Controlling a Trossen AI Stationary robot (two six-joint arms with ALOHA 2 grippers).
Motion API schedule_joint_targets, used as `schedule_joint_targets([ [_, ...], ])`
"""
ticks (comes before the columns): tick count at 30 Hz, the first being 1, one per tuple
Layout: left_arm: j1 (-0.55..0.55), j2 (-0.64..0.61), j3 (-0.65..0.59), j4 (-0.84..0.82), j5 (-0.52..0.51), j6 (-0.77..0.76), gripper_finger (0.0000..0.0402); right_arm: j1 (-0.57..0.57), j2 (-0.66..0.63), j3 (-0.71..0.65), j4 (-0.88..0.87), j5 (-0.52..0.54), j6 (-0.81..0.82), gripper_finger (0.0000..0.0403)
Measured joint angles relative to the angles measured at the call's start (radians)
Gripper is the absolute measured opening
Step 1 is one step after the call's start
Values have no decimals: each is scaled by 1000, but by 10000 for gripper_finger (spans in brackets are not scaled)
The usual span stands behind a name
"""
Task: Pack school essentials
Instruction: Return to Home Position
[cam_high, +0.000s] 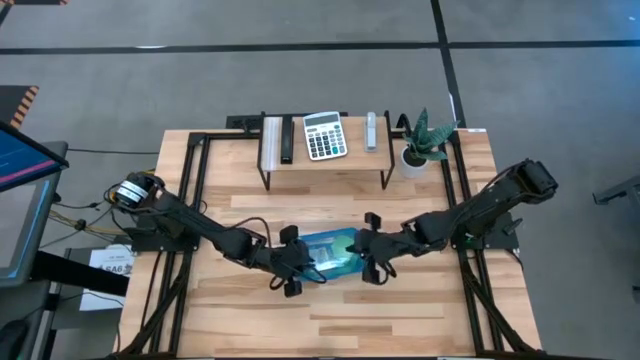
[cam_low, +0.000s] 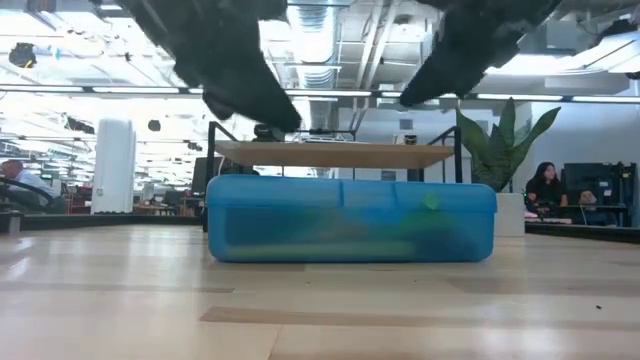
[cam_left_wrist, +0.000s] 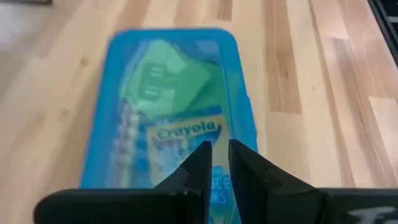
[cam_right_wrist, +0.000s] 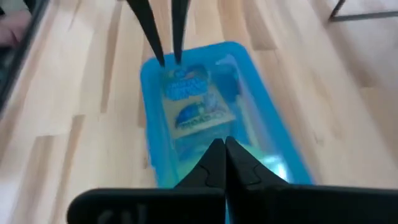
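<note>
A closed blue see-through pencil box (cam_high: 328, 252) lies flat on the table's middle, also in the low view (cam_low: 350, 220). Through its lid I see the crayon box (cam_left_wrist: 186, 134) and the lime-green sticky-note pad (cam_left_wrist: 165, 81). Pencils, scissors and the blue piece cannot be made out. My left gripper (cam_left_wrist: 219, 149) is over the box's left end, its fingers a narrow gap apart, and shows in the right wrist view (cam_right_wrist: 169, 61). My right gripper (cam_right_wrist: 221, 144) is shut over the box's right end. In the low view both arms end above the lid.
A low shelf (cam_high: 325, 165) stands at the table's far side, carrying the grey-white calculator (cam_high: 324, 135) and two small bars. A potted plant (cam_high: 425, 140) is at its right end. People sit in the room behind the table (cam_low: 545, 185).
</note>
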Motion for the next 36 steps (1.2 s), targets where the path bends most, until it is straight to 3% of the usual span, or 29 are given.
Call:
schedule_joint_targets([
  [7, -3, -92, 2, -28, -60, 110, 43, -23, -58, -27, 31, 1, -84, 9],
  [16, 31, -133, 2, -104, -137, 173, 43, -52, -221, -277, 256, 5, -90, 10],
  [21, 93, -133, 1, -64, -102, 245, 43, -67, -343, -402, 344, 16, -121, 9],
  [26, 188, -134, 2, 39, 15, 314, 43, -78, -434, -450, 348, 17, -122, 10],
  [30, 265, -126, 2, 125, 144, 336, 43, -80, -460, -449, 348, 17, -123, 10],
  [36, 311, -130, 2, 160, 169, 349, 43, -67, -461, -449, 333, 17, -138, 10],
])
